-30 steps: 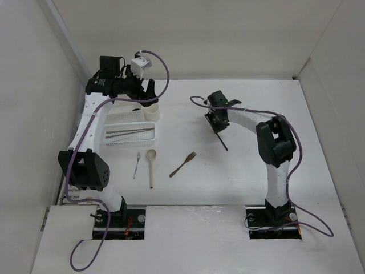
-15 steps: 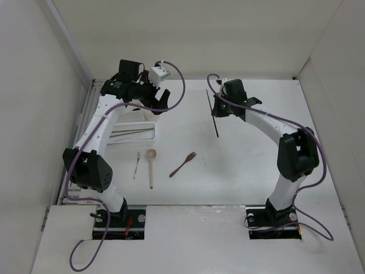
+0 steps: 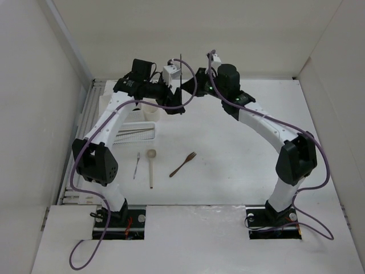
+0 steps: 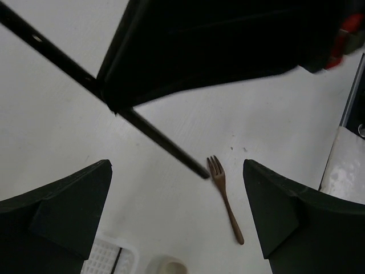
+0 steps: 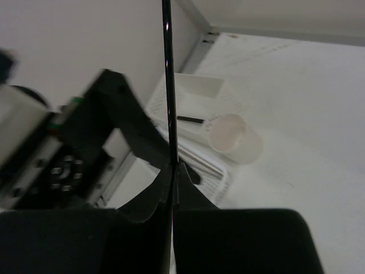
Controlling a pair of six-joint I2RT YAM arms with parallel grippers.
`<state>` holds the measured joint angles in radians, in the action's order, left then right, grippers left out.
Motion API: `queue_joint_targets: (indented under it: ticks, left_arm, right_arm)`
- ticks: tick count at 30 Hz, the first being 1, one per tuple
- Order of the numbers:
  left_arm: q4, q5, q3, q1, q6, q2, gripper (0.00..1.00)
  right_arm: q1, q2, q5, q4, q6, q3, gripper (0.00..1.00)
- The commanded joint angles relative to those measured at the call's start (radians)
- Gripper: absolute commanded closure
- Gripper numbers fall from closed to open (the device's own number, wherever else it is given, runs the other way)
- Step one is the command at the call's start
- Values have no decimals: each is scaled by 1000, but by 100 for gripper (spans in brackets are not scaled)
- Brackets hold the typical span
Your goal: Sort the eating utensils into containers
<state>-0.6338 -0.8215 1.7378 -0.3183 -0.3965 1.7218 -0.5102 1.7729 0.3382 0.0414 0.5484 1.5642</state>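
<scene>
My right gripper (image 3: 192,80) is shut on a dark chopstick (image 3: 181,61) and holds it upright in the air at the back middle; in the right wrist view the stick (image 5: 166,68) rises from the closed fingertips (image 5: 173,166). My left gripper (image 3: 175,105) is open and empty just below and left of it. The left wrist view shows its wide-apart gripper (image 4: 177,164) under the chopstick (image 4: 159,137). A brown wooden fork (image 3: 183,164), pale wooden spoon (image 3: 151,165) and thin metal fork (image 3: 137,164) lie on the table. No dark spoon shows clearly.
The white ribbed tray (image 3: 149,137) holds chopsticks at the left. The round cream cup (image 5: 231,137) and rectangular white box (image 5: 199,88), with a dark piece inside, stand behind it. Walls close in the back and the sides. The left arm arches over the containers.
My right gripper has carried the dark chopstick left and up, turning it upright. My left gripper has swung right from over the containers, towards the right gripper.
</scene>
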Motion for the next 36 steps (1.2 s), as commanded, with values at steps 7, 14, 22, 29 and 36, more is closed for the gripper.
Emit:
queue_joint_targets:
  ticks: [7,14,22,29,36]
  left_arm:
    - [106,-30,55,7,147,18,9]
    - [106,-21,65,16,159,18,75]
    - [36,51,65,36,121,18,100]
    - [-23,396,-196,171,-265,-119,100]
    - [440,702,-841,242,-850,-424,100]
  right_arm:
    - [-57,-15,77,252,165,-7,100]
    - [-57,-24,58,252,165,-27,100]
    - [-57,-24,67,252,165,-36,100]
    - [15,-85,127,252,124,-162,76]
    - [67,-223,29,181,21,-277,76]
